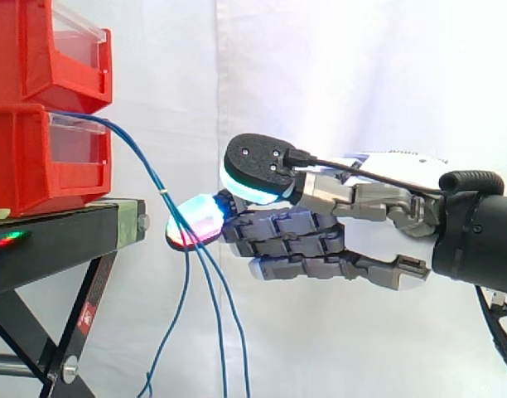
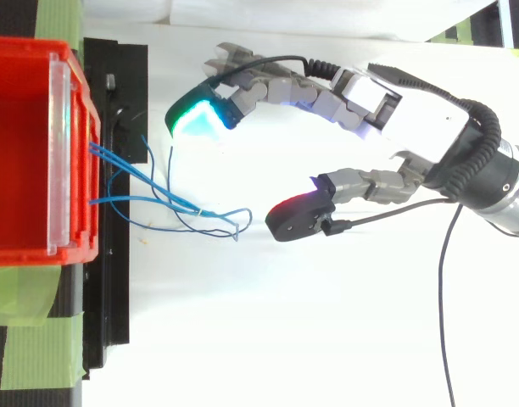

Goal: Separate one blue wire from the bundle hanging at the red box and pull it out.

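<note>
My spread hand beside the hanging wires

The blue wires (image 2: pixel 194 209) hang from the lower red bin (image 1: pixel 38 157) past the black stand (image 1: pixel 63 228), whose leg sticker (image 1: pixel 88 313) is unreadable; my hand (image 1: pixel 361 203) is close by, fingers apart, pinching nothing.

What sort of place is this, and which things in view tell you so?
Probably a robotics lab test rig: a white curtain backs the work, red bins sit on a black stand, and a robot hand reaches toward blue wires hanging from a bin.
</note>
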{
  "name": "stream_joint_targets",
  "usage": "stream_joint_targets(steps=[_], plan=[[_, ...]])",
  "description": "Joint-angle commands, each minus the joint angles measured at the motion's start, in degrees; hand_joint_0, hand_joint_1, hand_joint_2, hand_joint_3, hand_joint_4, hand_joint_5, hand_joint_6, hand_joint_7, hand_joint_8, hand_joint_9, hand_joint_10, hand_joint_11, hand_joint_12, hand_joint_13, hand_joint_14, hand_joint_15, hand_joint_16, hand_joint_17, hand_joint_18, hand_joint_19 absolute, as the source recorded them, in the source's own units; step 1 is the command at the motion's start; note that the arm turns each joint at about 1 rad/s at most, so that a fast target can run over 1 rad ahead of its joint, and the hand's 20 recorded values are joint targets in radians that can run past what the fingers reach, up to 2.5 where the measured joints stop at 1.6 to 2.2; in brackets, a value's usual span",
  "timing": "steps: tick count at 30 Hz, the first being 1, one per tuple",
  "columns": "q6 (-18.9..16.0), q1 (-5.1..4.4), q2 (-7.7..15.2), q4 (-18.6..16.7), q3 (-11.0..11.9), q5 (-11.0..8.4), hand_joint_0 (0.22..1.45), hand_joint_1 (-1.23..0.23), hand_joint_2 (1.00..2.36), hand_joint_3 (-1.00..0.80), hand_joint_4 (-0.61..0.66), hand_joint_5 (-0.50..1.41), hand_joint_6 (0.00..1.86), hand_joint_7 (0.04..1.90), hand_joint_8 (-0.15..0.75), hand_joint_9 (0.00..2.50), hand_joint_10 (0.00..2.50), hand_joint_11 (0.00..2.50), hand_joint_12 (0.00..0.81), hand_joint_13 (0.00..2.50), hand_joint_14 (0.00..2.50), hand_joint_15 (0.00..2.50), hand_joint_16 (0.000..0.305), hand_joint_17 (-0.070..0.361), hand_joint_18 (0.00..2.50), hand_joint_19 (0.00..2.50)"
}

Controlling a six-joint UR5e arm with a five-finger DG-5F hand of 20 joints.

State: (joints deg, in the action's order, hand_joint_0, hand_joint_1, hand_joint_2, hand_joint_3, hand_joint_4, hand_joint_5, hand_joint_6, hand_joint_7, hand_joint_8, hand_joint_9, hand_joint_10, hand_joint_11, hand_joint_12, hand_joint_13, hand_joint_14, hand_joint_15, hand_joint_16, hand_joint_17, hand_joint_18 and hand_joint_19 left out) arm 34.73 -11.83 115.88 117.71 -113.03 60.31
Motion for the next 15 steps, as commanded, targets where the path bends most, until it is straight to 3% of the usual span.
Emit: stream_joint_targets(steps=[1, 2, 4, 6, 15], plan=[[1.0, -0.47, 0.0, -0.2, 0.1, 0.07, 0.52, -0.54, 1.0, -0.5, 0.27, -0.21, 0.5, 0.8, 0.252, 0.18, 0.0, 0.0, 0.363, 0.0, 0.0, 0.07, 0.058, 0.131, 0.0, 0.3], [1.6, -0.56, 0.2, -0.2, 0.2, 0.07, 0.52, -0.54, 1.0, -0.5, 0.27, -0.21, 0.5, 0.81, 0.251, 0.18, 0.0, 0.0, 0.362, 0.0, 0.0, 0.07, 0.058, 0.13, 0.0, 0.3], [1.7, -0.65, 3.6, -0.6, 1.3, 0.24, 0.52, -0.55, 1.0, -0.5, 0.28, -0.21, 0.5, 0.83, 0.253, 0.19, 0.0, 0.0, 0.361, 0.0, 0.0, 0.07, 0.058, 0.13, 0.0, 0.3], [0.7, -0.65, 5.1, -1.3, 2.2, 0.24, 0.53, -0.56, 1.0, -0.5, 0.28, -0.21, 0.5, 0.84, 0.253, 0.19, 0.0, 0.0, 0.36, 0.01, 0.0, 0.07, 0.058, 0.13, 0.0, 0.31], [-1.4, -1.09, 5.5, -1.7, 3.0, 0.42, 0.53, -0.57, 1.0, -0.5, 0.31, -0.2, 0.5, 0.91, 0.254, 0.2, 0.0, 0.0, 0.36, 0.02, 0.0, 0.07, 0.057, 0.129, 0.0, 0.31]])
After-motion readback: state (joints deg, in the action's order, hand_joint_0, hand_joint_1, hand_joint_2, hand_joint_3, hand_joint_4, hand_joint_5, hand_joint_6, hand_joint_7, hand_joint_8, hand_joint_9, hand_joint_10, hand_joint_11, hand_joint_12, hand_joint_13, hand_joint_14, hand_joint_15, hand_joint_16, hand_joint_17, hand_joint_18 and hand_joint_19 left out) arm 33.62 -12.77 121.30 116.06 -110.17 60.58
